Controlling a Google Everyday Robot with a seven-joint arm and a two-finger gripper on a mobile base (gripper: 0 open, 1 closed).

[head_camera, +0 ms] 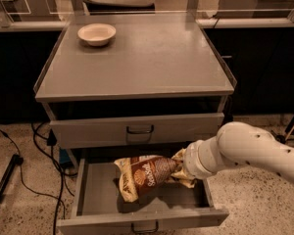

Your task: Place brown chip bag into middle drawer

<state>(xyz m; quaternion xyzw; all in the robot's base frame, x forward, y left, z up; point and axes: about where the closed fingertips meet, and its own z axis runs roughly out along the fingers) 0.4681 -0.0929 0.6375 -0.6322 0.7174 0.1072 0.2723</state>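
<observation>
The brown chip bag [147, 174] hangs tilted low inside the open middle drawer [100, 199], its left end down near the tray floor. My gripper [181, 171] is at the drawer's right side, shut on the bag's crumpled tan right end. My white arm [245, 148] reaches in from the right and hides most of the gripper. The drawer is pulled out, with its dark loop handle [143, 227] at the front edge.
The closed drawer front [186, 126] with its handle sits just above the open drawer. A cream bowl [96, 34] stands at the back left of the grey cabinet top [152, 62]. Cables [19, 165] lie on the floor to the left.
</observation>
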